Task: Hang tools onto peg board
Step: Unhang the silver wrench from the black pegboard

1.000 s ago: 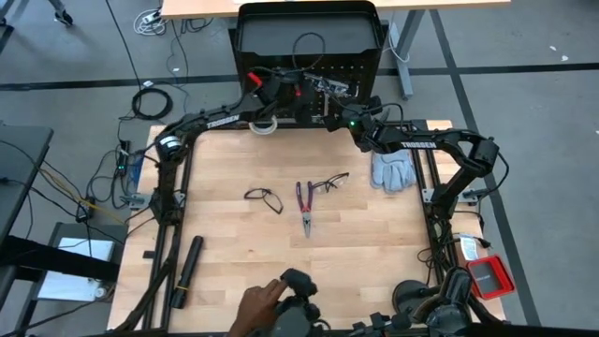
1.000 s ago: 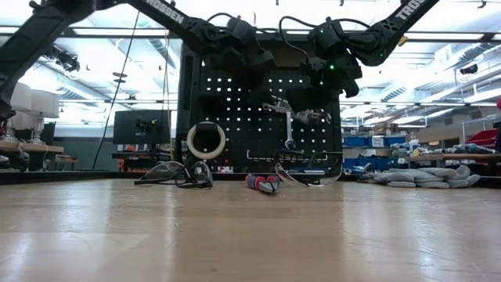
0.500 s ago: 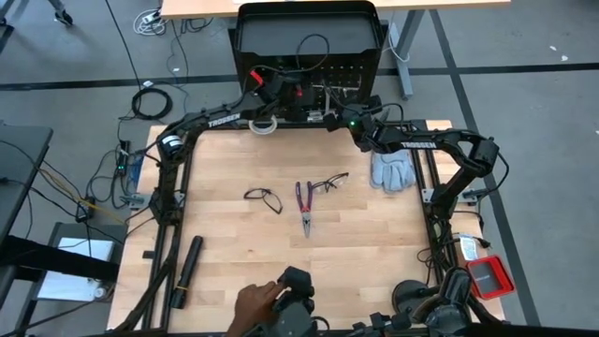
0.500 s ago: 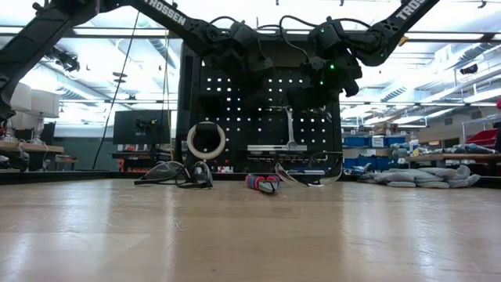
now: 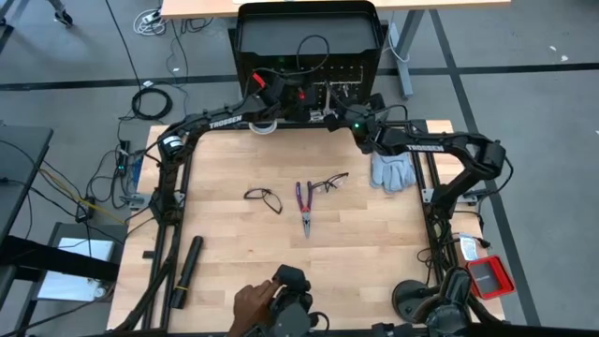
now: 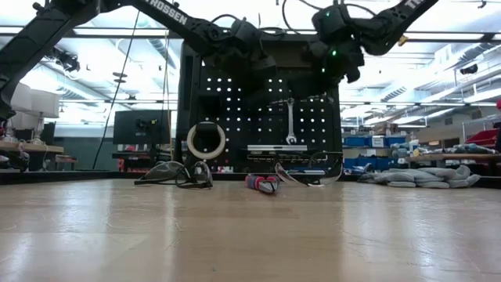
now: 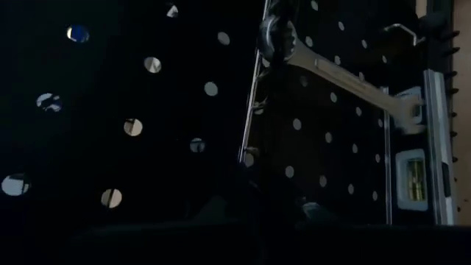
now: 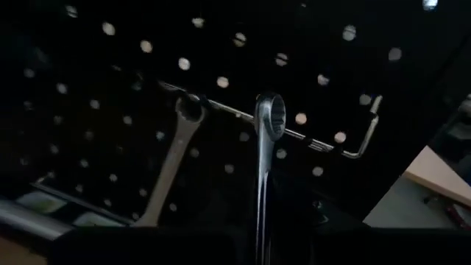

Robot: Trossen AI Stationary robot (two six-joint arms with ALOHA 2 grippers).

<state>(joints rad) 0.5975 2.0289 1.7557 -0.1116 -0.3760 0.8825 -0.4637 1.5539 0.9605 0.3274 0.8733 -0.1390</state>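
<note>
2 dark arms, white TROSSEN lettering; black cables; green light glowing.

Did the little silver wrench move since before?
Yes. In the low view the silver wrench now hangs straight down on the peg board, higher above the strip with white squares; earlier it was tilted.
</note>
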